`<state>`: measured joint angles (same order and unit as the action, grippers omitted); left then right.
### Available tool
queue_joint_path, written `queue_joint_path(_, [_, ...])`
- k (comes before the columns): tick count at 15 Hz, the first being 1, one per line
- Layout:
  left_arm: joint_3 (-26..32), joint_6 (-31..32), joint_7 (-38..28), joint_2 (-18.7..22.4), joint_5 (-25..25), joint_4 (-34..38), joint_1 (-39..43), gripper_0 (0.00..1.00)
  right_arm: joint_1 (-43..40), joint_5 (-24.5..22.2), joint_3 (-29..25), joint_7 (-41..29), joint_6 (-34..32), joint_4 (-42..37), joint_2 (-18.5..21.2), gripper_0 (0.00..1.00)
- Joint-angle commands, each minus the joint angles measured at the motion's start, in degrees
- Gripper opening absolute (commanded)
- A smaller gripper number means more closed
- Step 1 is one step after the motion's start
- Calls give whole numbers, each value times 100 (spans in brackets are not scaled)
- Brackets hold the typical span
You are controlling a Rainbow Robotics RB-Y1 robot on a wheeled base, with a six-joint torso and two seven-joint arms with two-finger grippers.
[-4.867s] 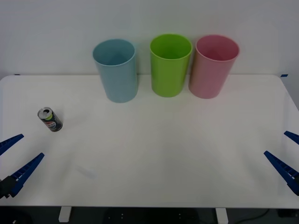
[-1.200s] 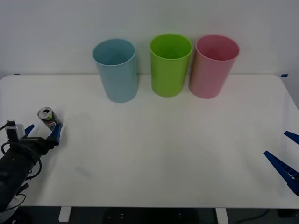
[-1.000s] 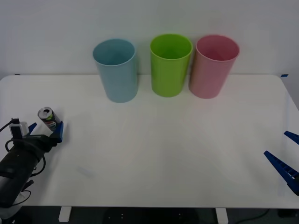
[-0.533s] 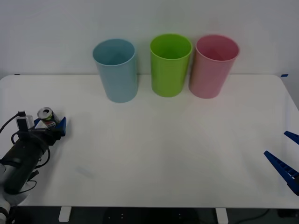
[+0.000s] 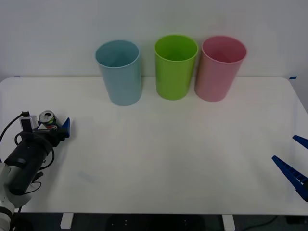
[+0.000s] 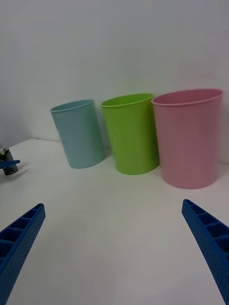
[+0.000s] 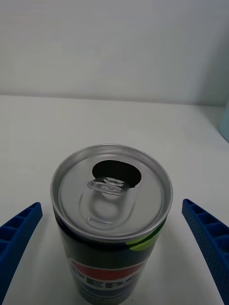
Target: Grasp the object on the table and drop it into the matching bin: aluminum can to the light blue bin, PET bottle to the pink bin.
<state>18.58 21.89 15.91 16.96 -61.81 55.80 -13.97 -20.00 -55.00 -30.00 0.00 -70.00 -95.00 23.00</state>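
The aluminum can (image 5: 46,117) stands upright at the far left of the white table (image 5: 168,144), dark with a silver pull-tab top (image 7: 112,188) and a green band. My left gripper (image 5: 48,126) is open around it, one blue finger (image 5: 66,126) on each side, and in the left wrist view the fingers (image 7: 205,233) stand clear of the can's sides. The light blue bin (image 5: 119,72) and the pink bin (image 5: 220,67) stand at the back. My right gripper (image 5: 294,166) rests open at the table's right edge, far from the can.
A lime green bin (image 5: 175,66) stands between the light blue and pink bins along the back wall. The right wrist view takes in the same three bins (image 6: 130,133) with the can (image 6: 5,155) small at its edge. Bare tabletop stretches between the can and the bins.
My left arm has advanced from the table's front-left corner to the can, and its fingers have slid further along both sides of it. The can and the right arm have not moved.
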Motion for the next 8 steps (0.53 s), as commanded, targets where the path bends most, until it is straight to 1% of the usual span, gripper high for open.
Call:
queue_joint_path(1, [-22, 0, 9, 0, 3, 1, 0, 11, 0, 0, 0, 0, 0, 0, 0, 100])
queue_joint_path(2, [-22, -9, 9, 0, 11, 1, 0, 3, 0, 0, 0, 0, 0, 0, 0, 100])
queue_joint_path(3, [-22, 0, 17, 0, 11, 1, 0, 0, 0, 0, 0, 0, 0, 0, 0, 100])
queue_joint_path(8, [-48, 0, 26, 0, 29, 1, 0, 0, 0, 0, 0, 0, 0, 0, 0, 100])
